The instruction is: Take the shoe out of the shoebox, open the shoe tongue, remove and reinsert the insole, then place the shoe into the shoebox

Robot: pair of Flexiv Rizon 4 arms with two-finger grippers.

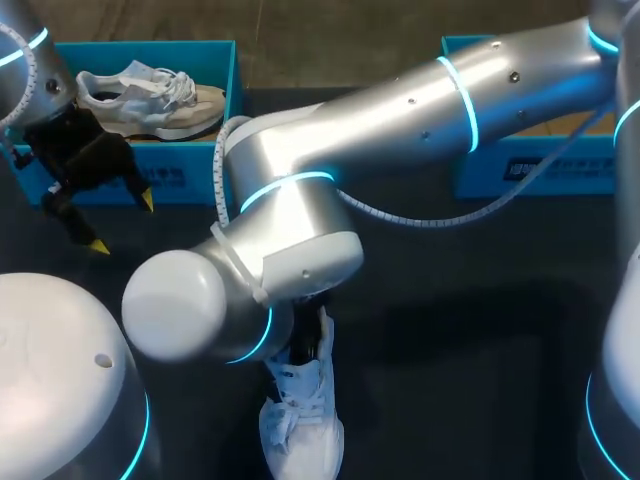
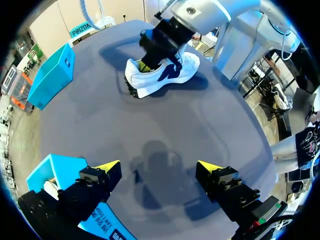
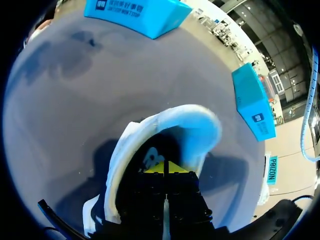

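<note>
Down inside the white shoe sits the right pincer, tips together.

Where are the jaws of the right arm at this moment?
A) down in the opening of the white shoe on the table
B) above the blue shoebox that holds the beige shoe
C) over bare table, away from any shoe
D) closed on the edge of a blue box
A: in the right wrist view their yellow tips sit inside the collar of the white shoe, and the head view shows the right arm reaching down into that shoe on the table.
</note>
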